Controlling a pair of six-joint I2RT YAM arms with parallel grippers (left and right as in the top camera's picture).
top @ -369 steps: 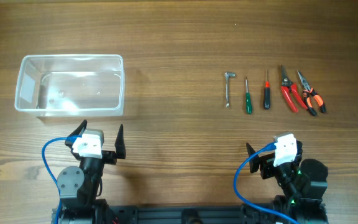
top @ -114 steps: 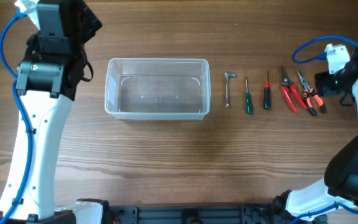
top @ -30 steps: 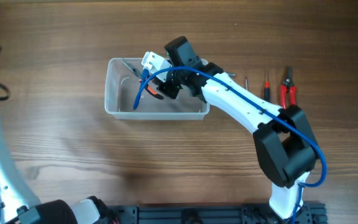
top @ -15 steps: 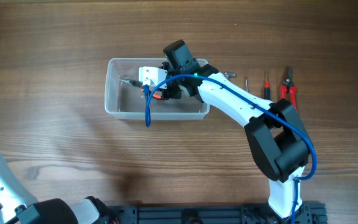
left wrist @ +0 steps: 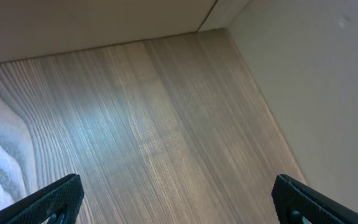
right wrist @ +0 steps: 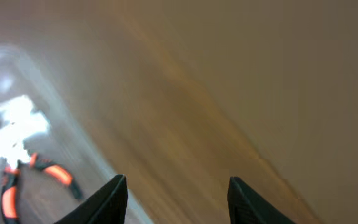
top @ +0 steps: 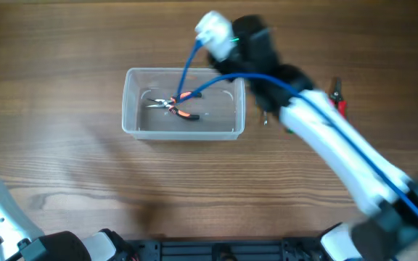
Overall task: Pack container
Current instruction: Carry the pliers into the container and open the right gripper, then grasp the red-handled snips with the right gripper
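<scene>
My right claw (right wrist: 177, 184) hangs half open with nothing between its fingers, high over the far right corner of the container (top: 183, 133), with the bench (top: 85, 188) showing through the gap. My left claw (left wrist: 176, 188) is spread fully wide and is also empty, parked off to the left where its camera shows only wood grain and a pale wall. A pair of orange-handled pliers (top: 174, 107) lies flat on the floor of the container, toward its left half and clear of the walls, so I judge that one item is packed and I am between placing it and fetching the next. The next move calls for swinging my right arm out to the right, where a red-handled tool (top: 337, 101) peeks out beside my arm. I cannot tell what else lies there, because my arm is blurred in the overhead view and covers that stretch of the bench. I would need to lower over that tool with the fingers straddling its handle crosswise, close firmly, and lift it clear before carrying it back above the rim. The container sits near the middle of the bench, long side running left to right. It is a clear plastic tub with rounded corners and a thick rim, its walls see-through enough that the wood grain shows beneath. It looks light, so a bump against the rim could push it along the bench. The space to the right of the pliers is bare.
</scene>
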